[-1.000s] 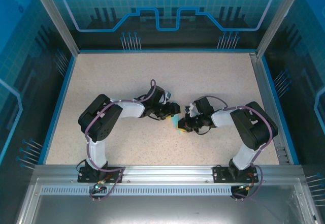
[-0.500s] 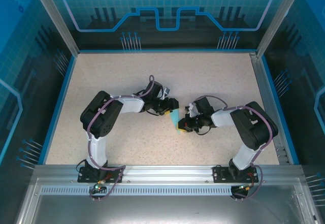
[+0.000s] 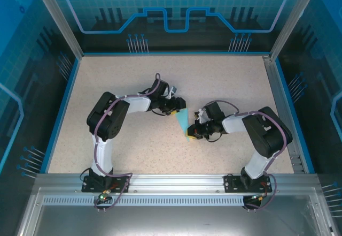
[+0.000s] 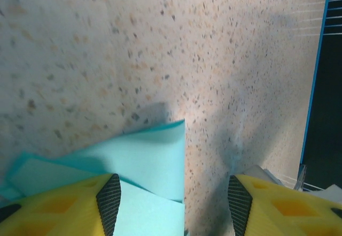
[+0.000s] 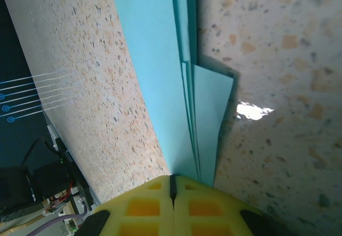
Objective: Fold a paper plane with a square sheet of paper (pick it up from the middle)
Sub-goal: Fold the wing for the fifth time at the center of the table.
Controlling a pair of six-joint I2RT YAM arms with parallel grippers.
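Note:
The light-turquoise paper (image 3: 184,122) lies mid-table, folded into a slim layered wedge like a paper plane. My right gripper (image 3: 193,132) is shut on its near end. In the right wrist view the yellow jaws (image 5: 172,180) pinch the stacked folds, and the paper (image 5: 160,59) runs away from them along the table. My left gripper (image 3: 180,106) is at the paper's far end, open. In the left wrist view the left gripper (image 4: 173,199) has a gap between its pads, with a corner of the paper (image 4: 147,153) in front of the left fingertip (image 4: 109,199) and bare table before the right one.
Speckled beige tabletop (image 3: 128,75) lies all around the arms. A blue rim and metal frame (image 3: 278,91) bound it on the sides, and the blue back panel (image 3: 176,16) stands behind. The table's blue edge (image 4: 315,75) runs down the right of the left wrist view.
My left gripper has drawn back toward the far side, off the paper, so more turquoise shows. The right gripper has kept its grip and place.

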